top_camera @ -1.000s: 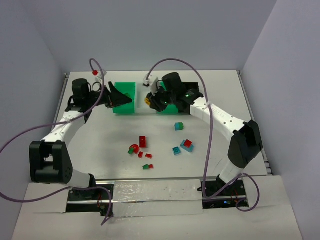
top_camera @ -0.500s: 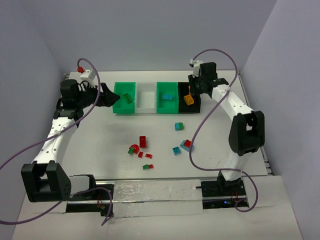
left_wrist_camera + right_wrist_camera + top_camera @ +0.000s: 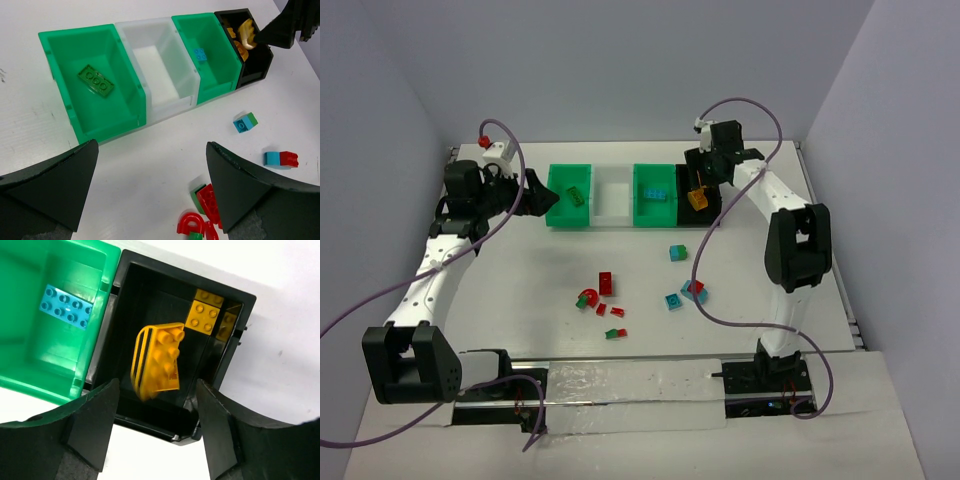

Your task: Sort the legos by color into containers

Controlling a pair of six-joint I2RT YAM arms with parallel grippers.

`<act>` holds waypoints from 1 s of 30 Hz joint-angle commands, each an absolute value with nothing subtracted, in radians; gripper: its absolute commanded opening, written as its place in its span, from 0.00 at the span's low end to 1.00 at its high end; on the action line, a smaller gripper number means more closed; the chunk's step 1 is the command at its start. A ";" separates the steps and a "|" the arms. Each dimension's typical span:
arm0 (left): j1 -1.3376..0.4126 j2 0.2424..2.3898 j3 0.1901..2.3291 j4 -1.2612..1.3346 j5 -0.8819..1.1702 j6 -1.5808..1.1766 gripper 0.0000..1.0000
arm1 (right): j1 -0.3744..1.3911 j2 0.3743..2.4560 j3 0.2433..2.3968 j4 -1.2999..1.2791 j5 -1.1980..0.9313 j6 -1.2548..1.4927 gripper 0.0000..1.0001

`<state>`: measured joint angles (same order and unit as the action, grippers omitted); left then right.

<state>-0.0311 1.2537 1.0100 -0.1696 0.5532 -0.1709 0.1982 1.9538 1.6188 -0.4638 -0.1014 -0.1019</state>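
The right hand (image 3: pixel 156 390) hangs over the black bin (image 3: pixel 150 277) at upper right, seemingly because yellows collect there. Its fingers are spread, clear of the yellow brick (image 3: pixel 157 355) inside. The left hand (image 3: pixel 152 150) gapes wide, empty, near the leftmost green bin (image 3: pixel 60 90). Other legos (image 3: pixel 605 283) wait on the tabletop (image 3: pixel 520 270).

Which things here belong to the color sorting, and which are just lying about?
Job: left green bin, white bin, right green bin, black bin; binned green brick, blue brick, yellow bricks; loose bricks.
Lying about: purple cables, shiny strip by the arm bases.
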 commanded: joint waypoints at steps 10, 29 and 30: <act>-0.035 1.246 1.025 -0.177 0.587 -0.127 0.99 | 0.223 1.656 1.527 -0.600 -0.366 -0.230 0.75; -0.417 1.348 1.023 -0.447 0.443 0.214 0.94 | 0.270 1.360 1.092 -0.709 -0.384 -0.337 0.75; -0.454 1.366 1.027 -0.460 0.400 0.188 0.93 | 0.268 1.344 1.083 -0.706 -0.372 -0.332 0.75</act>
<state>-0.3262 1.2981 1.0087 -0.3709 0.5865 0.1801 0.2680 1.4475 1.1186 -0.7264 -0.4169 -0.3351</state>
